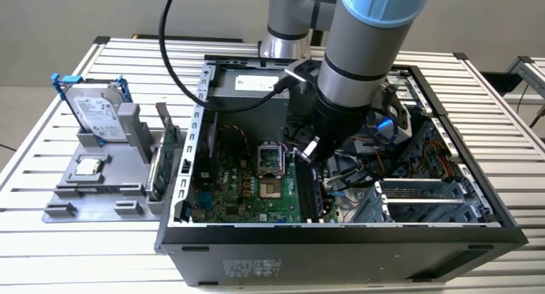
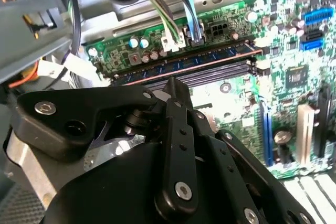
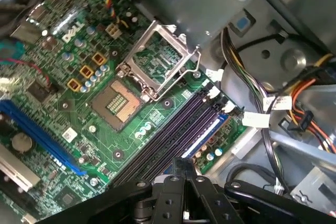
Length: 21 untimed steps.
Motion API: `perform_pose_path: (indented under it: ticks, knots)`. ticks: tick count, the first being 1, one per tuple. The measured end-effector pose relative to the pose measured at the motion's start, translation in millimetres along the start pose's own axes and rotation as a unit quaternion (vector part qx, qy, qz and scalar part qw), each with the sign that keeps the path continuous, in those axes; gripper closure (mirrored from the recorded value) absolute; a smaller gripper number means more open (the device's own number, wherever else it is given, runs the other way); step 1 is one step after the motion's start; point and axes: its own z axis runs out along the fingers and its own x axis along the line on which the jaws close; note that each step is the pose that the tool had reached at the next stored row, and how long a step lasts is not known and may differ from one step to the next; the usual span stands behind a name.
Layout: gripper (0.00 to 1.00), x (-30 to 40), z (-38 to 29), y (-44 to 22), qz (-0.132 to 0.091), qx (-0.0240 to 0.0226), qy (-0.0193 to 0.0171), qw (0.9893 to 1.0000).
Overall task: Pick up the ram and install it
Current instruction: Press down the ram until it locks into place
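The ram is a long thin stick with dark chips. It lies along the outermost memory slot at the motherboard's edge, and in the first wrist view the ram runs from the slot's white clip toward my fingers. My gripper reaches down into the open computer case, right over the memory slots. In both wrist views the black fingertips meet, so the gripper is shut, poised directly above the stick's length. I cannot tell whether the tips touch the stick.
The open processor socket sits beside the slots. Cable bundles and drive cages crowd the case on the exterior view's right. A grey tray at the exterior view's left holds a hard drive, a silver chip and a green card.
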Motion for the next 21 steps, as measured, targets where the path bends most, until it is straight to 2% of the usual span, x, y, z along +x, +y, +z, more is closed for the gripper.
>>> perform_pose_path:
  ticks: [8,13,18,21]
  knots:
    - [1.00,-0.3,0.0,-0.4,-0.043,-0.0014,0.0009,0.9991]
    - [1.00,-0.5,0.0,-0.5,-0.067,-0.0023,0.0012,0.9978]
    - [1.00,-0.7,0.0,-0.7,-0.095,-0.0034,0.0015,0.9955]
    - [1.00,-0.8,0.0,-0.8,-0.114,-0.0041,0.0018,0.9935]
